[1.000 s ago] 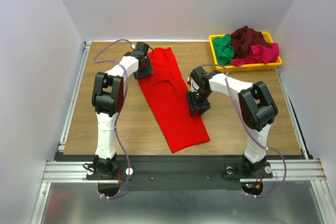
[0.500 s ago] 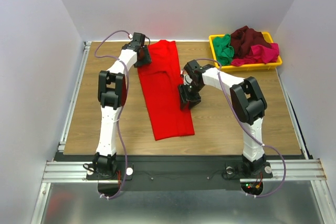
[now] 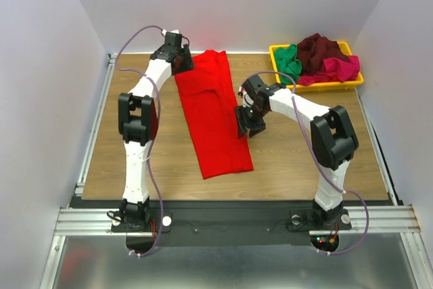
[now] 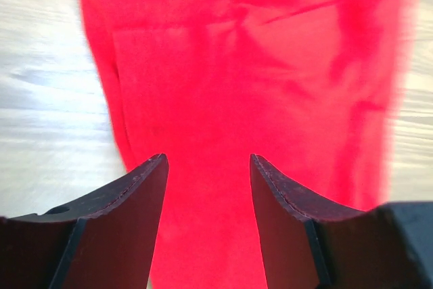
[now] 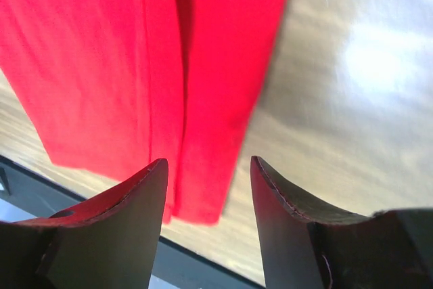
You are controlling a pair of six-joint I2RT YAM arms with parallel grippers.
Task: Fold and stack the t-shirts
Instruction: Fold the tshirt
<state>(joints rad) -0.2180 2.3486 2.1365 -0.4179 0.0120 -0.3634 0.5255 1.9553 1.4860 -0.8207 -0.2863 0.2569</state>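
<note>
The bright red t-shirt (image 3: 213,116) lies on the wooden table (image 3: 304,150) as a long narrow strip, running from the far edge towards me. My left gripper (image 3: 180,63) hovers at the shirt's far left corner. It is open, and only red cloth (image 4: 250,65) shows beneath the gap (image 4: 208,167). My right gripper (image 3: 244,125) is open beside the shirt's right edge, about halfway along. In the right wrist view the cloth (image 5: 101,59) lies under the left finger and under most of the gap (image 5: 208,170). Neither gripper holds anything.
A yellow tray (image 3: 318,87) at the far right corner holds a green t-shirt (image 3: 289,63), a dark maroon one (image 3: 321,49) and a magenta-pink one (image 3: 342,69), all crumpled. A metal rail (image 3: 95,120) borders the table on the left, and a dark rail (image 3: 223,206) runs along its near edge.
The red shirt's near end has swung left, so the strip lies straighter. My left gripper moved towards the far edge. My right gripper moved left with the shirt, then shifted slightly right.
</note>
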